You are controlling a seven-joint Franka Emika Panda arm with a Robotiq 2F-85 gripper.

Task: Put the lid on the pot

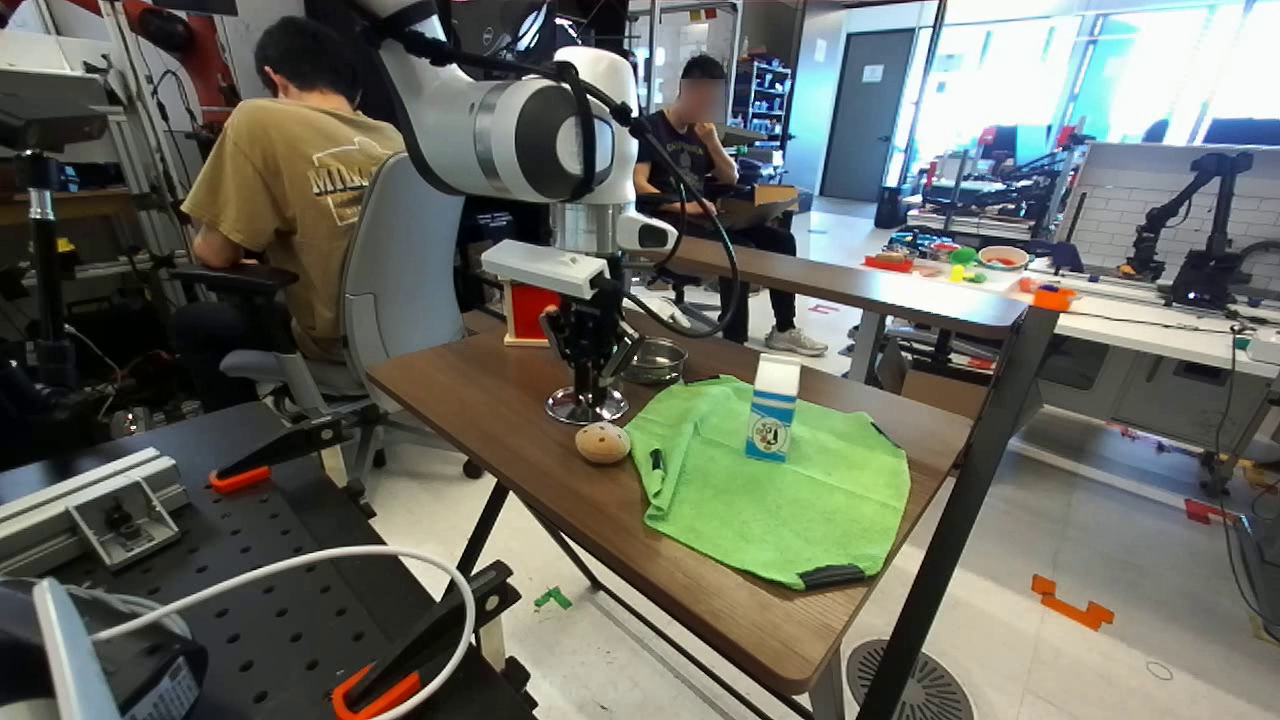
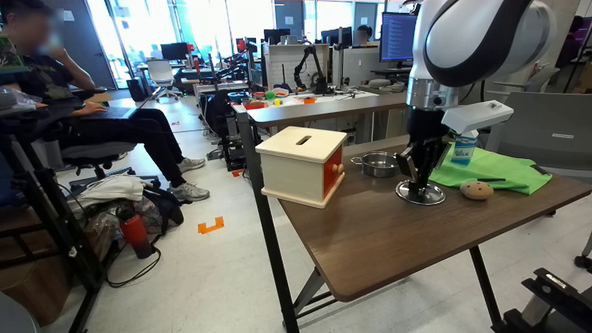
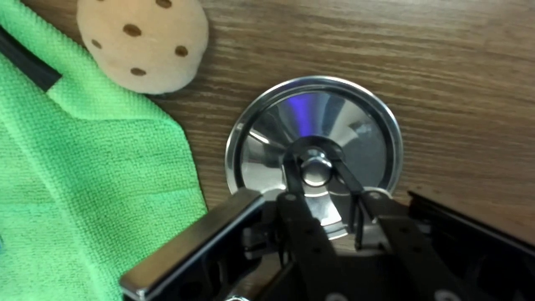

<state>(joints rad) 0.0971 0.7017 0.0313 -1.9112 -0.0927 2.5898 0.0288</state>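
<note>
The lid is a flat round silvery disc with a knob, low over the table; it shows in both exterior views [image 1: 566, 405] [image 2: 432, 196] and the wrist view [image 3: 361, 129]. My gripper [image 1: 590, 385] [image 2: 419, 183] [image 3: 316, 167] points down with its fingers on both sides of the knob, not yet shut on it. I cannot tell whether the lid touches the table. The low round silvery pot [image 1: 655, 362] [image 2: 379, 164] stands uncovered beside the gripper, apart from the lid. A shiny curved edge at the bottom of the wrist view is too small to name.
A spotted tan lump [image 1: 602, 443] [image 2: 476, 190] [image 3: 142, 46] lies close to the lid. A green towel [image 1: 800, 510] [image 2: 490, 171] [image 3: 104, 217] bears a milk carton [image 1: 772, 410] [image 2: 464, 148]. A wooden box with a red front [image 1: 532, 315] [image 2: 296, 171] stands near the pot.
</note>
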